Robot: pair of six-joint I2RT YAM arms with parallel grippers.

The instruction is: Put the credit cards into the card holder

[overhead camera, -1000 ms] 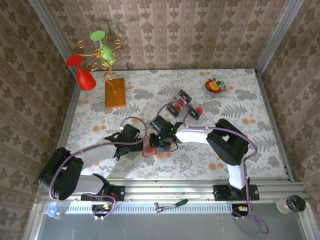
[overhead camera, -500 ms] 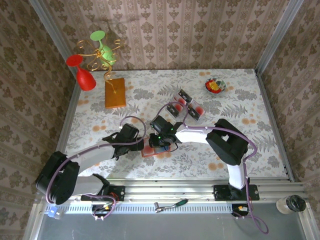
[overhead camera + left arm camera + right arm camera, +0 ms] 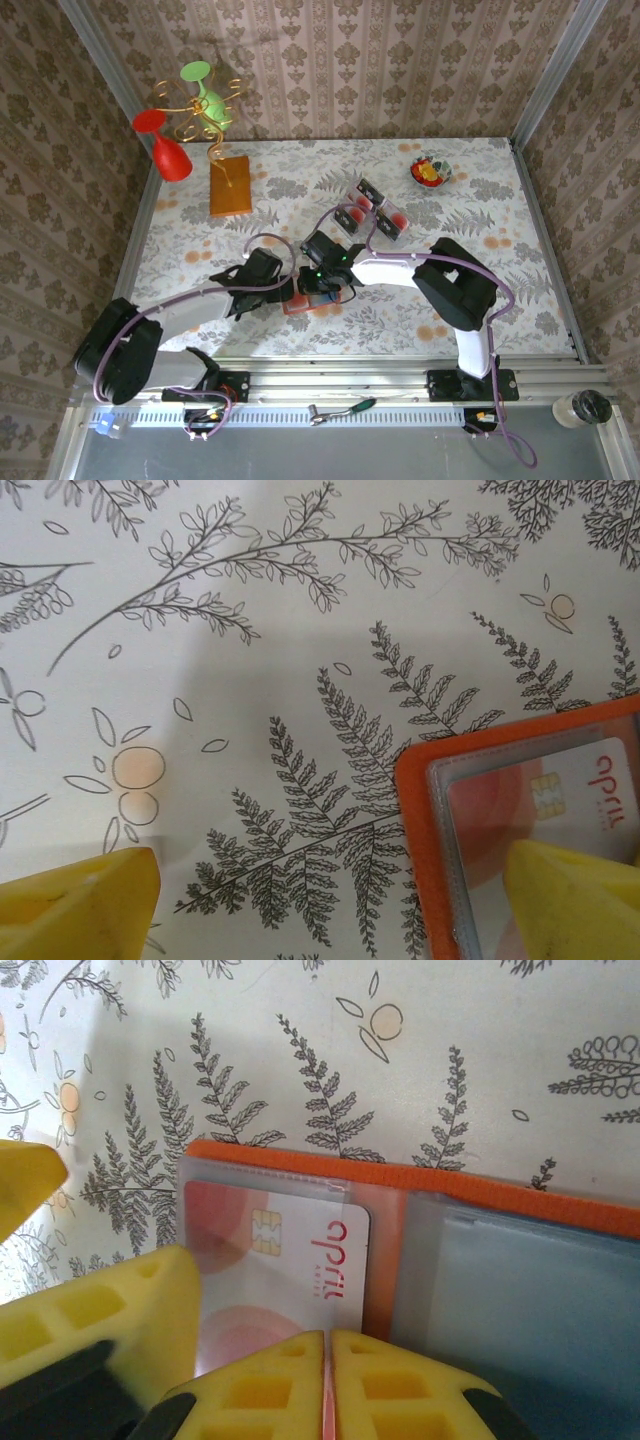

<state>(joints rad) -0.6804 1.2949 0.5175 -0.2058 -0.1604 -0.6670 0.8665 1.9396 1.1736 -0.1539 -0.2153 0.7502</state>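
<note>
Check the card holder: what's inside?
A pale card with a chip and red print sits inside the open card holder. The right gripper's shut jaws cover its near end; anything beneath is hidden.

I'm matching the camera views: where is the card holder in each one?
Top external: card holder just below centre.
Left wrist: its orange corner, lower right.
Right wrist: lying open across the lower half.
Shared landmark: the credit card in its clear pocket, both wrist views.

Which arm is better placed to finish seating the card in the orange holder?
Right. The right gripper is shut on the credit card, which sits partly inside the card holder. The left gripper is open, one finger over the holder.
</note>
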